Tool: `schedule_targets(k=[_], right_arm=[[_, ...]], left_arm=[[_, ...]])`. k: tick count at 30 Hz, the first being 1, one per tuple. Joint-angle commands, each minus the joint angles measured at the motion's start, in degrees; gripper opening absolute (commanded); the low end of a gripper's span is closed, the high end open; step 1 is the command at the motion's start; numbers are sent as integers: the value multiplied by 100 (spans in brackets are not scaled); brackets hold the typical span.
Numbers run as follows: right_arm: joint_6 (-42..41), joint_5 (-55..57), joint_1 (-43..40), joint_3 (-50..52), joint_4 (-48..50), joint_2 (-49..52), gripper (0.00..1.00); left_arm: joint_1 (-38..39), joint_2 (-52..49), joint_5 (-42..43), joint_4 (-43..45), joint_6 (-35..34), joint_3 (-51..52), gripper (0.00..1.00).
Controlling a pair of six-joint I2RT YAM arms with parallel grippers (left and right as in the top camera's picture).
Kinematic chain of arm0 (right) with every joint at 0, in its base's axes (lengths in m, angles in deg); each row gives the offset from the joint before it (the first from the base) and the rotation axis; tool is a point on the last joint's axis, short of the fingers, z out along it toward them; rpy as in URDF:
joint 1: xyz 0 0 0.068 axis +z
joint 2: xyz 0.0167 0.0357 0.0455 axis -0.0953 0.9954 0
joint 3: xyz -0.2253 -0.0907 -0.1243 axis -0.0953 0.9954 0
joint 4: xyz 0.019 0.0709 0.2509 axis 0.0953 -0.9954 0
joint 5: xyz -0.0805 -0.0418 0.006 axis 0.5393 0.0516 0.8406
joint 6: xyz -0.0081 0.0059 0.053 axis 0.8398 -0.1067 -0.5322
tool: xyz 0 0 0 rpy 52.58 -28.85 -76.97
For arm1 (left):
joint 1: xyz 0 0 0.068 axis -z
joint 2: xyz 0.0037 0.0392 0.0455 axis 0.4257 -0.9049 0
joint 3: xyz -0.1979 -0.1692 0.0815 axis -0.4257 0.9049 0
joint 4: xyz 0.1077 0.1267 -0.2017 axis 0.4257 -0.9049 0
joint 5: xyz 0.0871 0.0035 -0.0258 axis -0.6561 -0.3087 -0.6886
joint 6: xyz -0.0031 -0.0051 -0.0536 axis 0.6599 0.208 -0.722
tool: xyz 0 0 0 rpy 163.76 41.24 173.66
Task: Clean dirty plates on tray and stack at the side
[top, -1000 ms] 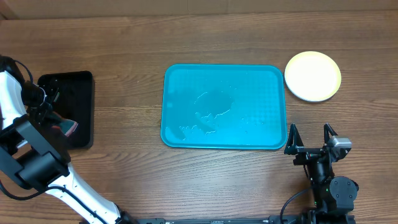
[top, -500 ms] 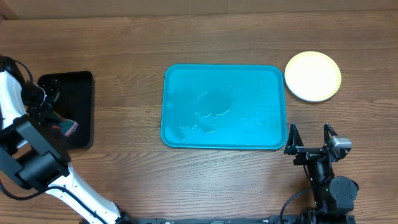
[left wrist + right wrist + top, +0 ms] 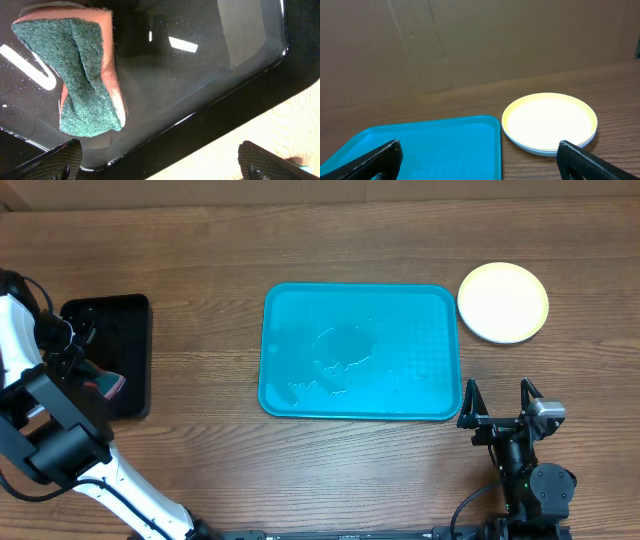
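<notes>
The turquoise tray point(image 3: 360, 300) lies in the middle of the table with wet streaks and no plates on it; it also shows in the right wrist view point(image 3: 420, 150). The plates point(image 3: 503, 301) sit stacked at the table's far right, yellow-green one on top, also in the right wrist view point(image 3: 549, 121). My right gripper point(image 3: 499, 402) is open and empty near the front edge, just right of the tray; its fingers frame the right wrist view point(image 3: 480, 162). My left gripper point(image 3: 160, 162) is open over the black tray, empty. In the overhead view its jaws are hidden by the arm.
A green-and-orange sponge point(image 3: 85, 75) lies in the small black tray point(image 3: 105, 315) at the left; it shows in the overhead view point(image 3: 110, 384) too. A cardboard wall stands behind the table.
</notes>
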Motion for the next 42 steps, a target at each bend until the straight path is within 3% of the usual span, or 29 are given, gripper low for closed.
schedule_targets(k=[1,12,21,29,33,42], right_arm=[[-17,74,-26,59,22,-68,100],[-17,74,-26,59,22,-68,100],[-17,74,-26,59,22,-68,100],[-17,74,-26,59,22,-68,100],[-17,74,-26,59,22,-68,100],[-17,74,-26,59,22,-68,100]], left_arm=[[39,225,-337,-4,109,11,100],[258,1449,-258,20,92,33,100],[1222,3316,-743,428,111,479,100],[2739,5329,-741,2621,1484,3040,100],[3112,6387,-743,3639,2293,4483,100],[3104,8325,-1126,3836,2553,6535,100]])
